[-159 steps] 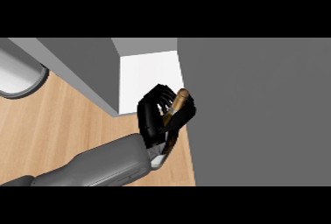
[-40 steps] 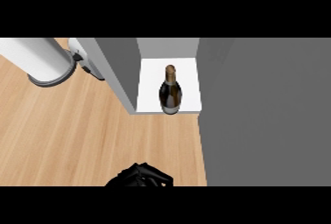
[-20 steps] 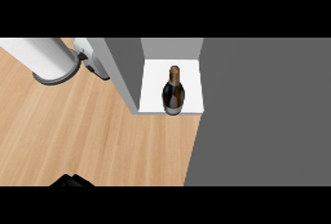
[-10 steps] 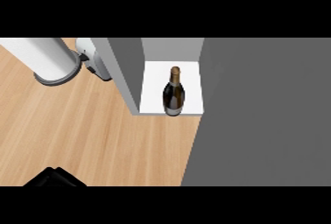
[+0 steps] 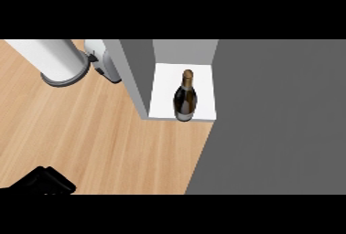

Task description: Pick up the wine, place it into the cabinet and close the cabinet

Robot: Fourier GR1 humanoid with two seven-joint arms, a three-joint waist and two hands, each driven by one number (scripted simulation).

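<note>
Wine [image 5: 185, 97] upright on white cabinet [image 5: 162, 91] shelf, door open.

We caught only a black hand [image 5: 46, 181] at the lower left corner, cut by the bottom edge, and we couldn't tell how its fingers sat or which hand it was. The tall white cylinder with the grey base [image 5: 59, 64] ran off the top. The broad grey cabinet door [image 5: 277, 114] ran off the right edge and hid whatever lay behind it.
</note>
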